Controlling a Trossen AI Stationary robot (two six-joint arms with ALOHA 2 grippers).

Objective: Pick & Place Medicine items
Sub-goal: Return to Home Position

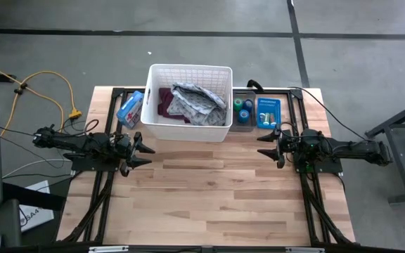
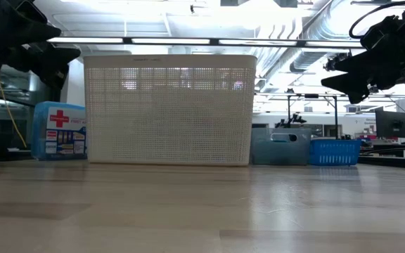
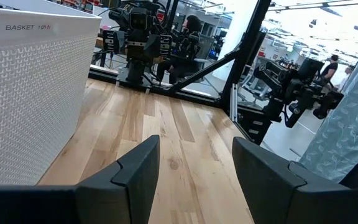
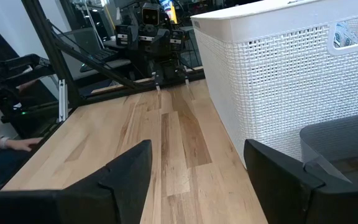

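Observation:
The medicine items show in the high view at the table's far right. A green roll and blue rolls lie in a small grey bin. Beside it, a small blue basket holds small pale pieces. My left gripper hovers level at the table's left, open, pointing right, with nothing between its fingers. My right gripper hovers level at the right, open, pointing left, also empty. Both are clear of the tabletop and of the bins.
A large white basket stands at the far middle and holds a purple cloth and a grey patterned cloth. A blue first-aid box stands to its left. Bare wood stretches between the arms and the near edge.

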